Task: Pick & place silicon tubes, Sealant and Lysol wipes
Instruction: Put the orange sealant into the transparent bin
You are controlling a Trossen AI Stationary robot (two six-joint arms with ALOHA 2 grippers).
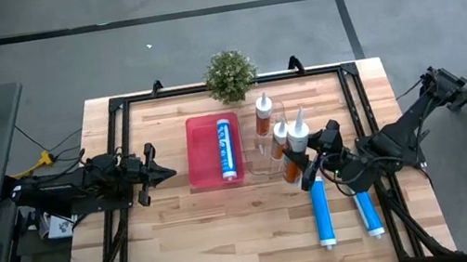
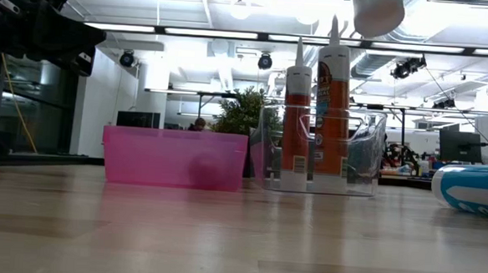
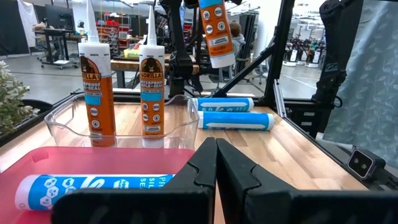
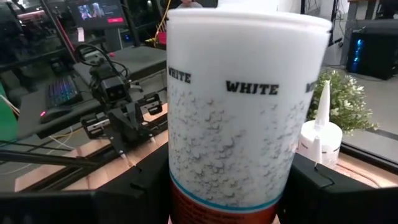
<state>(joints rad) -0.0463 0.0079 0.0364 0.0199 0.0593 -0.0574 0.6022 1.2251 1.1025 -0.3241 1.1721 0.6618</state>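
My right gripper [image 1: 306, 159] is shut on an orange-and-white sealant tube [image 1: 293, 152], held in the air beside the clear bin [image 1: 260, 150]. Two more sealant tubes [image 3: 99, 87] [image 3: 151, 87] stand upright in that bin. One blue silicone tube [image 1: 227, 148] lies in the pink bin [image 1: 200, 155]. Two other blue tubes [image 1: 321, 211] [image 1: 367, 210] lie on the table by the right arm. My left gripper [image 3: 216, 163] is shut on nothing at the table's left side. The Lysol wipes are out of view. My right gripper pinches the sealant tube's round body [image 4: 230, 180] between its two fingers [image 4: 146, 186], one on each side. The fingers come roughly level from the table's right side and lie across the tube. The tube is lifted clear, nearly upright, its white lower end [image 2: 376, 11] hanging free.
A small potted plant [image 1: 230, 75] stands at the far edge behind the bins. A black frame [image 1: 117, 107] runs around the tabletop. Bare wood lies along the near side [image 1: 222, 236], left of the two blue tubes.
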